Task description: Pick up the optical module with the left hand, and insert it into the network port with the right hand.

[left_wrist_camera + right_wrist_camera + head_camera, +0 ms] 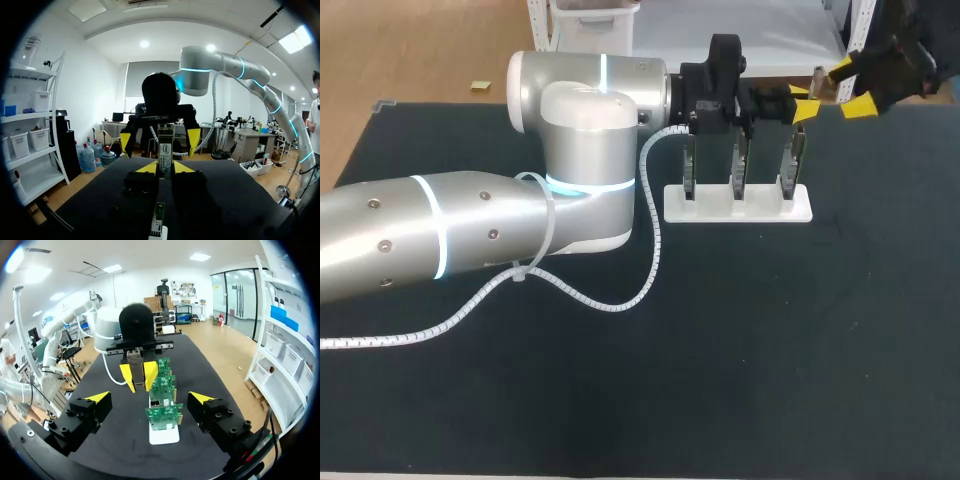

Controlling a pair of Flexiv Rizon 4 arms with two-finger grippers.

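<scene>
Nearest me is the dark table mat (770, 350). My silver left arm (470, 235) comes in from 9 o'clock, and a white spiral-wrapped cable (655, 235) droops off it onto the mat. Past mid-table, toward 12 o'clock, a white plastic rack (738, 208) holds three green circuit boards (740, 165) upright in its slots, side by side. My left gripper (165, 167) hangs over the rack with a board right under it. Its fingers are clamped on the slim silver optical module (165, 150), which is off the table and sticks out ahead past the yellow tips. Farthest out, around 1 o'clock, my right gripper (150, 397) faces the left one, near but apart. Its fingers are spread wide and touch nothing, with the rack ahead of and below them. I can't make out the network port itself.
</scene>
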